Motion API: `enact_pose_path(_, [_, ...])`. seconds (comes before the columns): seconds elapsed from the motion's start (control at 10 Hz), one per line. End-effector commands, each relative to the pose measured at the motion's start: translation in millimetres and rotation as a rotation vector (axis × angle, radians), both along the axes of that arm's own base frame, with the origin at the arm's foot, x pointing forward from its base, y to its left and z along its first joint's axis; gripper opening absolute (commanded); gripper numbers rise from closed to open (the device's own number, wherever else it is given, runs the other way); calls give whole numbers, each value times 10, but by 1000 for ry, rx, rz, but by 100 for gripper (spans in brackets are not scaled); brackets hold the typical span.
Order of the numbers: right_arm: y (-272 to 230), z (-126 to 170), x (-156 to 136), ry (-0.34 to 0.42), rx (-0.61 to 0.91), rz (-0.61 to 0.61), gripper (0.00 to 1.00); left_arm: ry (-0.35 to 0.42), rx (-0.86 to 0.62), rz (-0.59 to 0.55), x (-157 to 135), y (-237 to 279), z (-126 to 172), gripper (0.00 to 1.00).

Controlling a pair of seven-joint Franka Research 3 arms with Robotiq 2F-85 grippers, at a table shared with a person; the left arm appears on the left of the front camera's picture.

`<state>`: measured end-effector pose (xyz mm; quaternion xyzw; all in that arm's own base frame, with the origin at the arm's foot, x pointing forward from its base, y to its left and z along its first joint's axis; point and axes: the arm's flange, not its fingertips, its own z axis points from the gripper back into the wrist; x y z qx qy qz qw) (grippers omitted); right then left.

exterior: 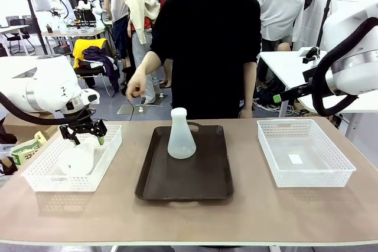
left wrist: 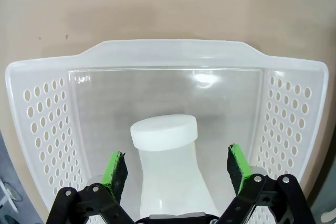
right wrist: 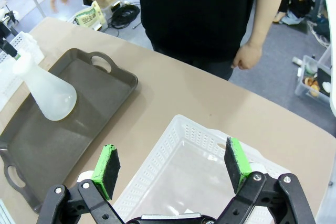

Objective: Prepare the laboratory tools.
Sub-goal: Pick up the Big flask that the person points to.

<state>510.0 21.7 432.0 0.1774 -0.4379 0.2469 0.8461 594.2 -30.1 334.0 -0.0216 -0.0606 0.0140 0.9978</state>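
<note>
The left claw (left wrist: 177, 167) hangs spread astride the first flask (left wrist: 164, 132), not touching it, inside the basket (left wrist: 42, 108). Closing on the sloped, likely slick wall could squirt it sideways or tip it. Farther off, the second flask (exterior: 181, 137) stands on the tray (exterior: 201, 175); the right claw (right wrist: 172, 163) is spread, empty.

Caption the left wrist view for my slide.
Open left pincer flanking the Erlenmeyer flask inside a white mesh basket.
</note>
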Motion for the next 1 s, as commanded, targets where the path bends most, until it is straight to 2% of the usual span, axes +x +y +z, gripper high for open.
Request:
enact_pose_path(0.0, [-15, 5, 0, 5, -8, 1, 100, 24, 41, 39, 98, -27, 7, 100])
enact_pose_path(0.1, [-15, 5, 0, 5, -8, 1, 100, 32, 42, 36, 123, -29, -21, 97])
enact_pose_path(0.8, [-15, 5, 0, 5, -8, 1, 100, 32, 48, 42, 154, -29, -61, 6])
enact_pose_path(0.9, [-15, 5, 0, 5, -8, 1, 100, 31, 48, 44, 153, -26, -55, 0])
